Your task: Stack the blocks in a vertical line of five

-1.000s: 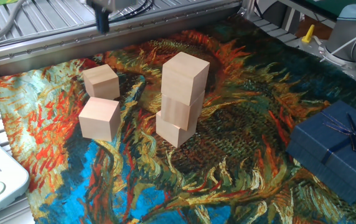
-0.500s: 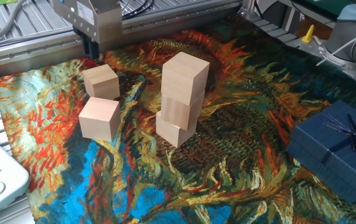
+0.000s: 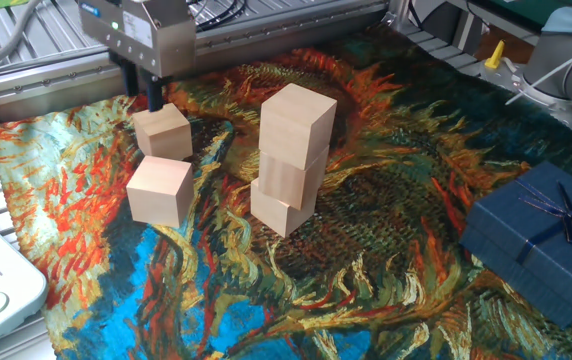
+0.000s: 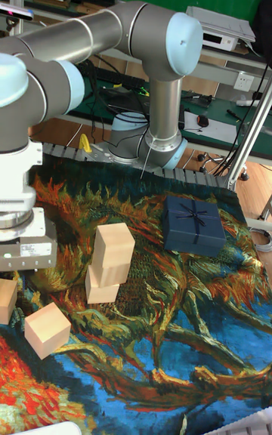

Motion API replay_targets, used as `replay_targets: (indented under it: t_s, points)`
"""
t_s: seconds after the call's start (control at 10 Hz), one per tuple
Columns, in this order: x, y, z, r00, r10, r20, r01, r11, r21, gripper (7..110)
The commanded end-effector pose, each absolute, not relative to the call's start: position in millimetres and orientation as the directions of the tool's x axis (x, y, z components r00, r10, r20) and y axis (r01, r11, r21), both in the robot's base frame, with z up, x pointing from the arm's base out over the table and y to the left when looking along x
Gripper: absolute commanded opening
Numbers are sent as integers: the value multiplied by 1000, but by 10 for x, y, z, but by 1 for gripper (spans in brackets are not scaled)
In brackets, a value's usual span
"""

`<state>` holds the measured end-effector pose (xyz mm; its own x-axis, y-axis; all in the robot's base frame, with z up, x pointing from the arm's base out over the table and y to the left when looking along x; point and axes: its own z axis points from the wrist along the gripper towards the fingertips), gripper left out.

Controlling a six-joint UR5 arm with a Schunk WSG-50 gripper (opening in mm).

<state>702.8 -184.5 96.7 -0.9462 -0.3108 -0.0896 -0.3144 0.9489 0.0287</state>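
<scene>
No readable text, brand or number anywhere

The grey metal gripper body (image 4: 26, 250) carries a small white label with dark print, but the print is too small and blurred to read in either view. The pale plain wooden cubes (image 3: 296, 118) and the dark blue ribboned gift box (image 3: 541, 235) show no markings.
</scene>
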Motion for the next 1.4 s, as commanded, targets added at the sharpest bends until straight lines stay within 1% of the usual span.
replay_targets:
  t_s: [0.0,0.1,0.3,0.4,0.7,1.0,1.3]
  points:
    - [7229,-1639,948,-875,-466,-134,-474,879,39,44]
    - [7264,-1492,926,-840,-526,-135,-537,842,59,88]
    - [7294,-1383,868,-834,-537,-125,-546,836,51,88]
    - [7262,-1323,827,-834,-539,-117,-548,834,71,88]
    - [7235,-1308,771,-812,-580,-65,-583,812,45,88]
    - [7163,-1162,674,-813,-581,-48,-583,811,53,88]
    - [7074,-1152,580,-787,-617,-15,-617,785,63,88]
